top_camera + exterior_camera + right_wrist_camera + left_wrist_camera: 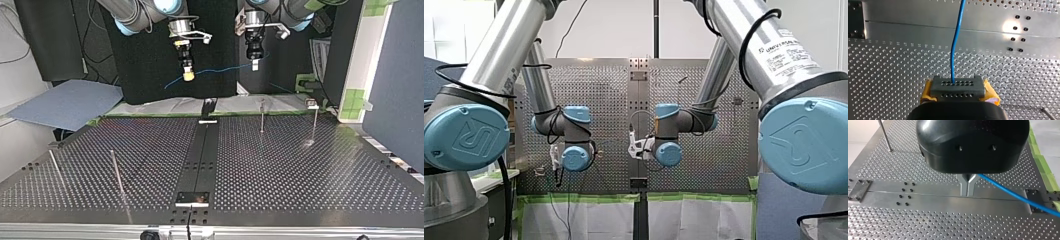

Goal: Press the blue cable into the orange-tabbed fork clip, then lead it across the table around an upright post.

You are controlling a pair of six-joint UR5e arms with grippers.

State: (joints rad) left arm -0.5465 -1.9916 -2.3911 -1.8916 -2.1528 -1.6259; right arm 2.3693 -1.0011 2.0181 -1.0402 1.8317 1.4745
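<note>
Up over the worktop's [300,170] edge nearest the arms, both arms hold the blue cable [220,69] in the air. It's strung between them in a shallow sag, well clear of the plate.

My left gripper [968,193] is a smooth, rounded black shell with two bare metal fingers. They taper into a V and are pinched closed on the cable, which comes out thin, round and glossy, heading toward the green tape [1041,162] along the worktop's edge.

My right gripper [958,80] is clamped on it too. It has yellow pads either side of a dark grey block drilled with two rows of little holes, and the cable exits the middle with a slight kink. In the top view a loose tail droops past that gripper.

The worktop itself is matte silver metal peppered with holes, with a plain strip [202,155] down the middle.

Four thin metal posts [261,116] stand upright: two toward the arms' edge at the top view's right, two toward the camera's edge at its left. A small boxy bit [311,104] sits at the corner by the right-hand posts, too tiny to tell what it is. In the front view the wrist joints mostly block both grippers.
</note>
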